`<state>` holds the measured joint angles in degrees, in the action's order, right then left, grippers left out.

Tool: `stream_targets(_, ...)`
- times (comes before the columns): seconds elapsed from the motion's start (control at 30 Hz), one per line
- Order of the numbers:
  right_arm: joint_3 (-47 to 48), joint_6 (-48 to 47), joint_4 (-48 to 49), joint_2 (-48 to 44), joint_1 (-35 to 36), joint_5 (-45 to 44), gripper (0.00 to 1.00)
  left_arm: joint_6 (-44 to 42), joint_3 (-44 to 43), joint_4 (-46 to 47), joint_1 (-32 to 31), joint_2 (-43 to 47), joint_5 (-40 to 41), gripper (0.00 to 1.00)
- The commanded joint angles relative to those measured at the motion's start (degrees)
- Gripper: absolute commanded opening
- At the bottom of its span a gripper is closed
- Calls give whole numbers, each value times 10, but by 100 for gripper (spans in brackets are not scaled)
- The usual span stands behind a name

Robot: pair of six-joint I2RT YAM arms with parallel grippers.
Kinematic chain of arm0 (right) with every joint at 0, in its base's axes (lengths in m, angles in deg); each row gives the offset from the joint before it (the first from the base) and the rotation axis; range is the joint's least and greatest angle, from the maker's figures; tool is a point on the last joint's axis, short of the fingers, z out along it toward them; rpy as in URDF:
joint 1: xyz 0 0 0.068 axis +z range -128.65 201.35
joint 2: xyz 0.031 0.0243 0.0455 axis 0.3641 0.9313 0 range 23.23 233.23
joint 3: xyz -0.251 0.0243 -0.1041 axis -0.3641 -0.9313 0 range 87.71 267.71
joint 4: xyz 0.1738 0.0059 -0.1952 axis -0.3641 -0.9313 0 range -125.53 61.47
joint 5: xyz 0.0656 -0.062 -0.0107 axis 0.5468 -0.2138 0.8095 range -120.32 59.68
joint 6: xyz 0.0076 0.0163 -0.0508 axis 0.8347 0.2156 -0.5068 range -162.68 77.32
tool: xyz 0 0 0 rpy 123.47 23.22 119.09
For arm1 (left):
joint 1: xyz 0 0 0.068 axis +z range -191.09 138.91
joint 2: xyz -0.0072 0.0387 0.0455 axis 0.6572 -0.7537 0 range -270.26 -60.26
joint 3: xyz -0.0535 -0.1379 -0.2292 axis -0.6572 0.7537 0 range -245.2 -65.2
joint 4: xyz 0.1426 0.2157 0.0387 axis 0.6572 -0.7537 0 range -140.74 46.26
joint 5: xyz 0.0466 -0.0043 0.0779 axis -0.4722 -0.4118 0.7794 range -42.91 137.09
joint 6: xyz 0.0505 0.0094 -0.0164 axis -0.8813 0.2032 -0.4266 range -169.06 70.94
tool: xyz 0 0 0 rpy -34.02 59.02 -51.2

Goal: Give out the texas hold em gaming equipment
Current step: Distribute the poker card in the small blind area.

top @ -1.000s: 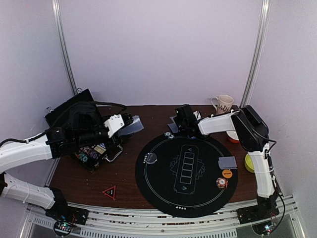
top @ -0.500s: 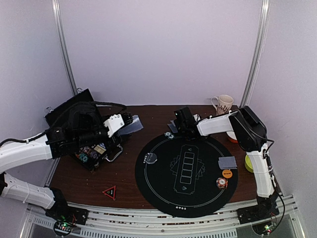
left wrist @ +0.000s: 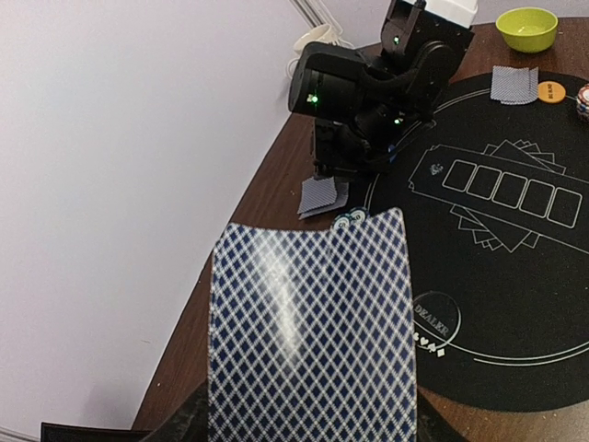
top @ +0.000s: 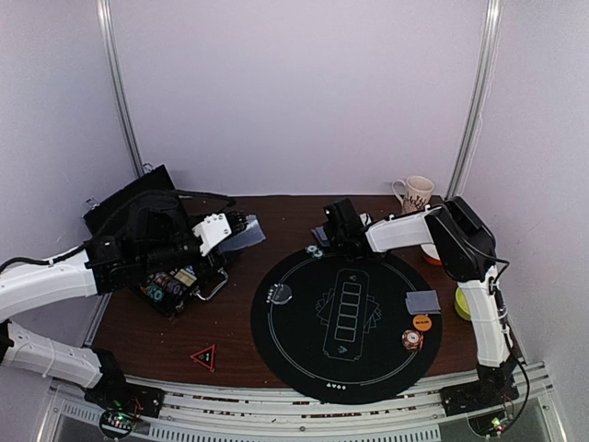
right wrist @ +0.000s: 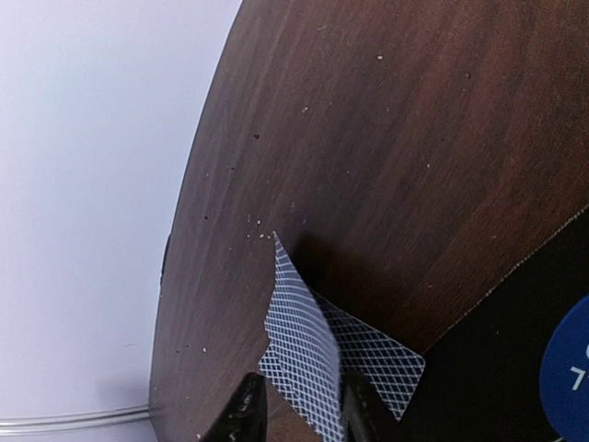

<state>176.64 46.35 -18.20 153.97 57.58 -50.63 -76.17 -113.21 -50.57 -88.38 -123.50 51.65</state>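
Dark wooden tabletop (top: 239, 318): left gripper (top: 237, 226) clamped on grey-blue-backed cards (left wrist: 308, 341) held above it, right gripper (right wrist: 299, 405) pinching a curled card (right wrist: 294, 331) beside the black mat (top: 304, 341); likely light, slick, bendy, best taken by an edge.

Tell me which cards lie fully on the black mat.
The pile on the mat's right side, beside the orange button. The right tool's cards rest mostly on wood; the left tool holds its stack aloft.

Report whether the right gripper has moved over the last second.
Yes. The right gripper, pinching a playing card, has shifted slightly left, away from the patterned mug.
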Motion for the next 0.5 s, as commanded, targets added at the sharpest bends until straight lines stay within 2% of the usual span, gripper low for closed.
stream_targets(0.0,-10,-4,-17,-23,1,-10,37,-7,-6,14,1,7,5,55)
stream_targets(0.17,-22,-2,-14,-46,2,-9,44,-8,-9,11,2,8,5,55)
stream_targets(0.23,-28,-5,-10,-58,2,-7,50,-9,-9,11,1,8,5,55)
stream_targets(0.33,-25,-43,-8,-81,7,-12,70,-11,-11,10,2,9,6,55)
stream_targets(0.37,-21,-63,-7,-92,10,-14,81,-10,-11,10,1,9,5,55)
stream_targets(0.4,-17,-85,-7,-100,14,-12,97,-10,-11,11,1,9,5,55)
stream_targets(0.47,-12,-145,13,-121,18,13,100,-13,-12,12,1,9,7,55)
